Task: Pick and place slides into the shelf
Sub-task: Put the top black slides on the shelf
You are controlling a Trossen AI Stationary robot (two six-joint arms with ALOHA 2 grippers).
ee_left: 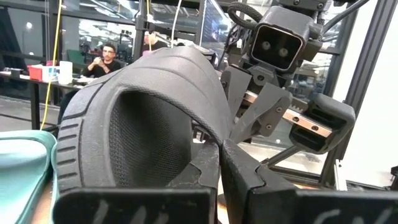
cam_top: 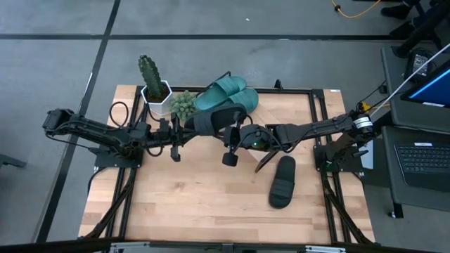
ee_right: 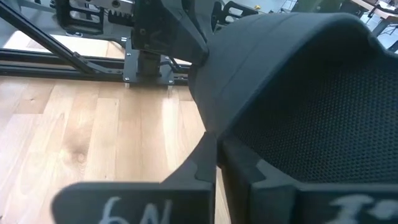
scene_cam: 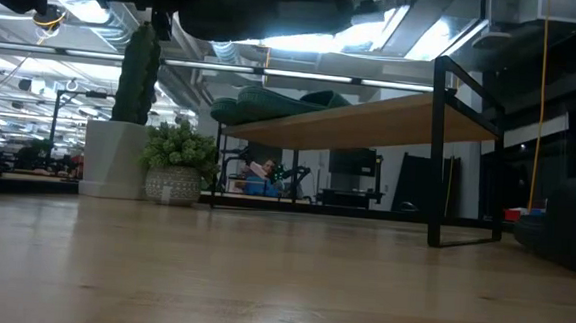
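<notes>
A black slide [cam_top: 214,119] hangs in the air over the table's middle, near the shelf's front edge, between my two grippers. My left gripper [cam_top: 184,129] is shut on its left end and my right gripper [cam_top: 238,132] is shut near its middle. Two teal slides [cam_top: 228,91] lie side by side on the slanted light-wood shelf [cam_top: 288,105], at its left end; the low view shows them on the shelf board [scene_cam: 371,117]. A second black slide [cam_top: 283,181] lies flat on the tabletop at the near right. My left gripper pinches the black slide's strap by its rim [ee_left: 208,134] between its two fingers, coming level from the table's left. The slide is lifted clear of the table. My right gripper pinches the strap's opposite rim [ee_right: 208,127] between its two fingers, slanting slightly down from the table's right. The strap's mesh lining [ee_right: 323,112] faces this wrist camera.
A tall cactus in a white pot [cam_top: 151,81] and a small bushy plant [cam_top: 184,104] stand at the far left, next to the shelf. The shelf's black frame [cam_top: 313,112] borders the far right. Bare tabletop [cam_top: 183,204] lies toward the near edge.
</notes>
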